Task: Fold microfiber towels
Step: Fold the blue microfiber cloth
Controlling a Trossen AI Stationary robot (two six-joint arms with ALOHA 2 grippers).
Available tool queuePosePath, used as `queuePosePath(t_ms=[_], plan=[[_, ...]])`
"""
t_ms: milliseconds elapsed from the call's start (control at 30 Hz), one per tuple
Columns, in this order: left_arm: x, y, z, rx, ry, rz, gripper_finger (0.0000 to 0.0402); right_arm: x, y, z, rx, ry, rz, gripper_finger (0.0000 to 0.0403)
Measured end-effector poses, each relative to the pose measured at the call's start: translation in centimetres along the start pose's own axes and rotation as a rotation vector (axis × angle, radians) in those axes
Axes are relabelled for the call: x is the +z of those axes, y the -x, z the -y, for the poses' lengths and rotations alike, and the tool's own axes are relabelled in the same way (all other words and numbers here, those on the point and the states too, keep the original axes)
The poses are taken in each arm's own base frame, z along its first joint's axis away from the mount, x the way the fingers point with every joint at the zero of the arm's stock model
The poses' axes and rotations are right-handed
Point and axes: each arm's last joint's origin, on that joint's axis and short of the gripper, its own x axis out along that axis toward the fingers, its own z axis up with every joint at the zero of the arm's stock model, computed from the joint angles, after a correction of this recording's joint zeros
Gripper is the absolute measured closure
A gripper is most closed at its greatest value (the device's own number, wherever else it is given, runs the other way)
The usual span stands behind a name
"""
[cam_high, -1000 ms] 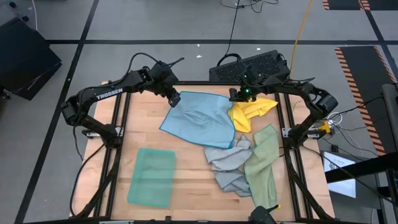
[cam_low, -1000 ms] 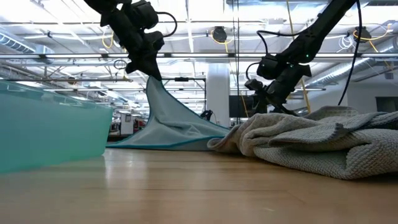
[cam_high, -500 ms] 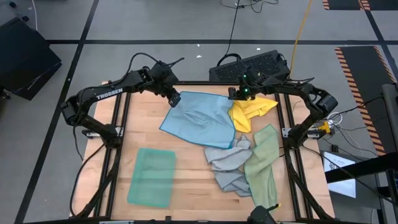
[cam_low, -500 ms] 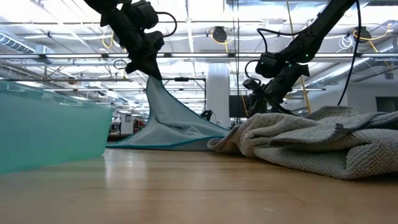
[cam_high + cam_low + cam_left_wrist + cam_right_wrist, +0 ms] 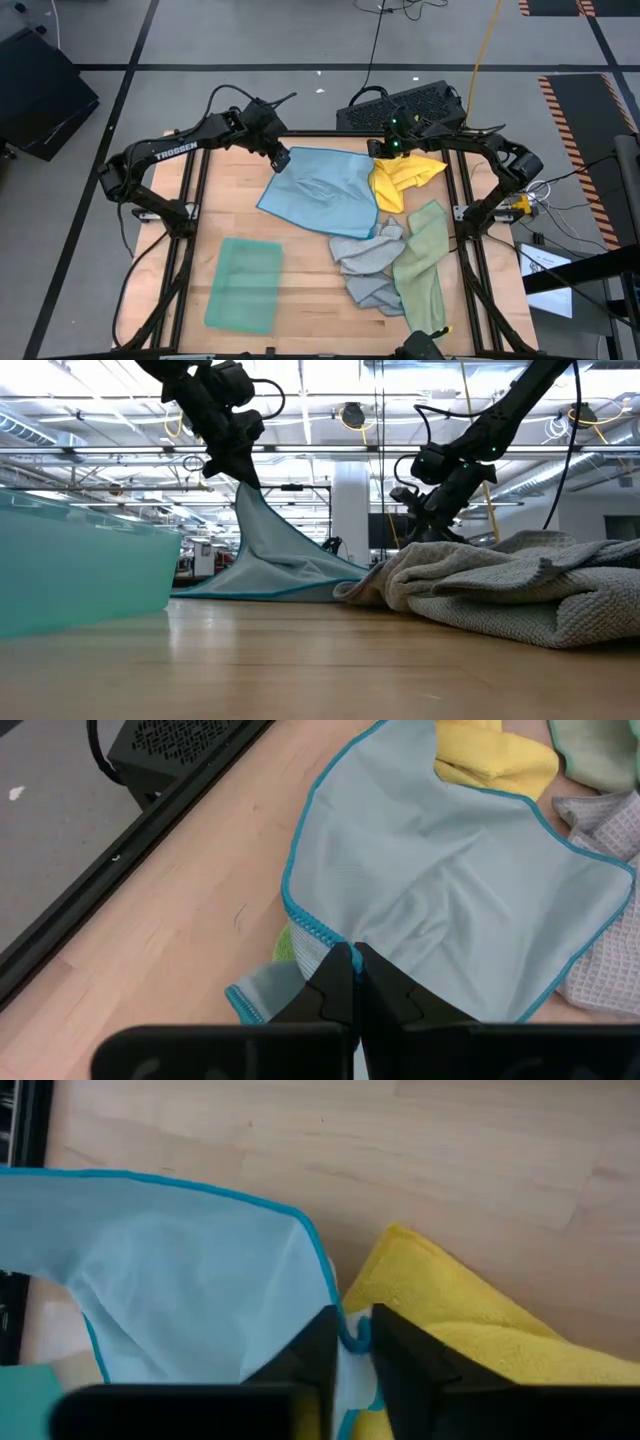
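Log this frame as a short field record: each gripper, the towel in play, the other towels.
left gripper: shut on a corner of the light blue microfiber towel, lifted off the table
right gripper: closing on the light blue towel's far corner, beside the yellow towel
bin: teal green plastic, front left
unfolded pile: grey towel, pale sage green towel

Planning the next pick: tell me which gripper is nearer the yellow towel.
Right. The right gripper sits at the yellow towel's far edge, pinching the light blue towel's corner there. The left gripper holds that towel's opposite corner.
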Motion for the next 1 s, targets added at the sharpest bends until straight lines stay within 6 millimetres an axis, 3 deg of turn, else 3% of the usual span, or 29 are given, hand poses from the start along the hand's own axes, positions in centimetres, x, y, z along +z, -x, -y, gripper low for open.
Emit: queuePosePath(t_ms=[100, 200, 367, 567, 800, 1000], plan=[[0.1, 0.0, 0.0, -0.001, 0.002, 0.005, 0.0398, 0.0, 0.0, 0.0, 0.003, 0.015, 0.004, 0.0395], [0.2, 0.4, 0.2, -0.043, 0.017, 0.021, 0.0398, 0.3, 0.5, -0.6, 0.049, 0.014, 0.037, 0.0392], [0.7, 3.3, 1.1, -0.128, 0.022, 0.113, 0.0398, 0.0, 4.0, -3.1, 0.121, 0.084, 0.124, 0.0399], [0.6, 5.5, 1.4, -0.136, -0.026, 0.184, 0.0398, -1.0, 7.3, -4.2, 0.107, 0.177, 0.176, 0.0400], [0.9, 5.6, 1.4, -0.128, -0.129, 0.224, 0.0398, -1.0, 8.3, -4.3, 0.083, 0.177, 0.232, 0.0401], [1.1, 5.6, 1.7, -0.203, -0.061, 0.231, 0.0398, -0.9, 9.0, -5.2, 0.167, 0.146, 0.270, 0.0401]])
